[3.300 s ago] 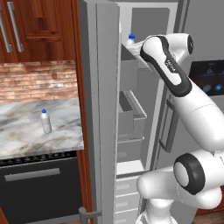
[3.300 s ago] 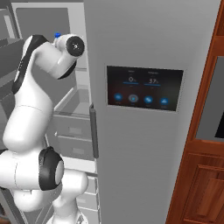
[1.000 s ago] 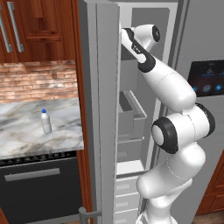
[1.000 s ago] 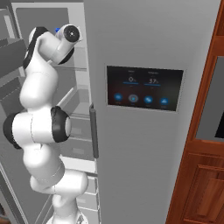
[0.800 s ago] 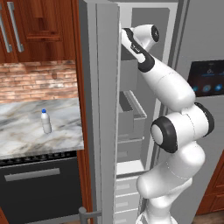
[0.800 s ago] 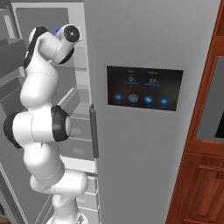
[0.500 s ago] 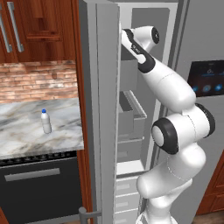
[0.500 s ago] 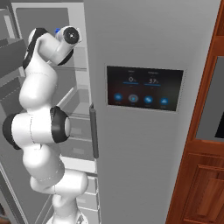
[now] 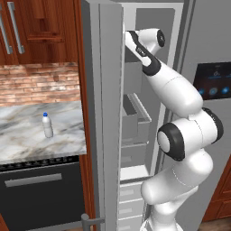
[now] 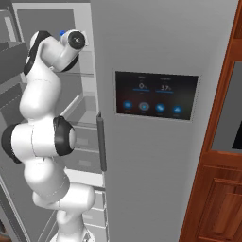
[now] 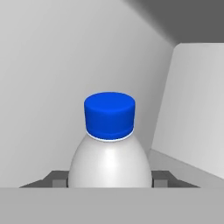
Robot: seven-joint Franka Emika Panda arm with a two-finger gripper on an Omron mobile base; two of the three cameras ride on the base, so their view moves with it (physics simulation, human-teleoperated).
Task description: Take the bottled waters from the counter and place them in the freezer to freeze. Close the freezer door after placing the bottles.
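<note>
The bottle (image 11: 109, 153) stands gripped between the hand's (image 11: 109, 178) fingers.

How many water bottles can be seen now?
2: one bottle stands on the counter; the other bottle is held in the hand inside the freezer.

Upper freezer (image 9: 155, 27) compartment: grey walls close in on both sides of the bottle (image 11: 109, 148) clamped in the pincer (image 11: 109, 179), with open space above its cap. The open freezer door (image 9: 106, 113) blocks the direct path from the counter (image 9: 27, 135).
</note>
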